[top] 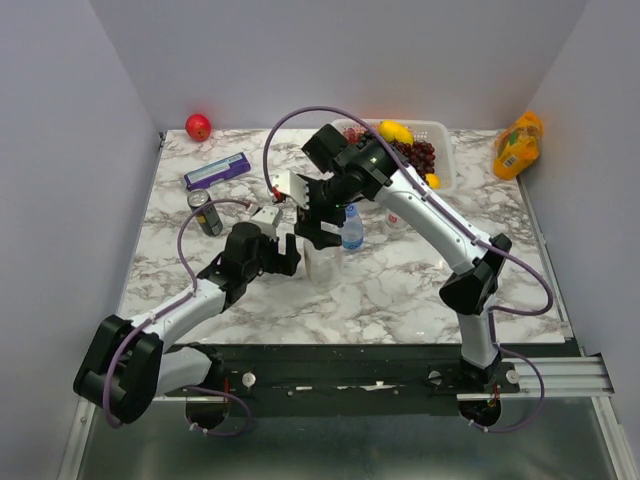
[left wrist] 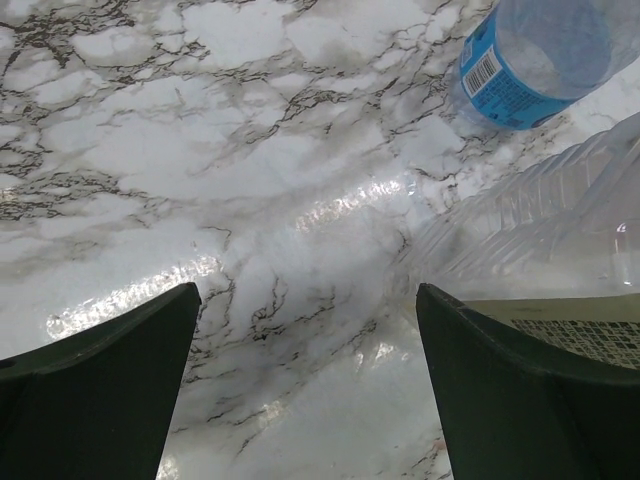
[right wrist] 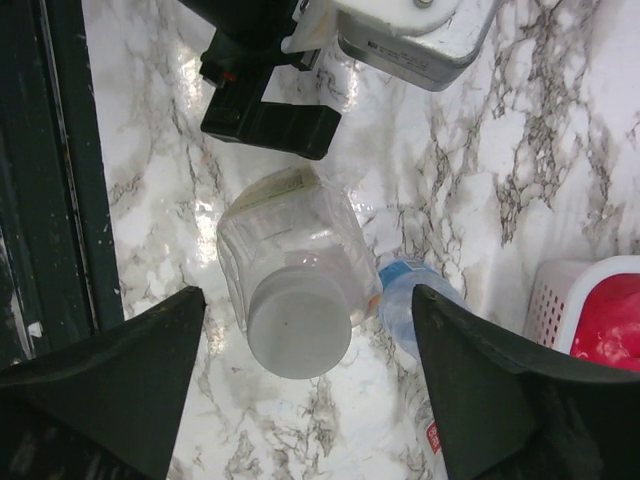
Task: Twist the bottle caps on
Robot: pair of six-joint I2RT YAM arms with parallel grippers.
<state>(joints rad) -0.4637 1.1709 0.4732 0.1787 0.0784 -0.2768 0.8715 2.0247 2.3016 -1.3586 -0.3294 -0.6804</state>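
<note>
A plain clear bottle [right wrist: 285,250] stands on the marble with a white cap [right wrist: 298,325] on its neck. My right gripper [right wrist: 308,292] hovers right above it, open, one jaw on each side of the cap and touching nothing. A blue-labelled bottle [right wrist: 410,300] stands close beside it, on the basket's side. My left gripper [left wrist: 308,290] is open low over bare marble, with the clear bottle [left wrist: 560,230] just outside its right finger [left wrist: 520,400] and the blue-labelled bottle [left wrist: 530,60] beyond. From above, the left gripper [top: 285,250] is beside the clear bottle [top: 320,262] and the right gripper above it.
A dark drink can [top: 205,213] and a purple box [top: 217,172] lie at the left, a red apple [top: 198,127] at the back left corner. A white basket [top: 447,160] of fruit stands behind, an orange bag at the back right. Another clear bottle [right wrist: 425,420] lies near the blue-labelled one.
</note>
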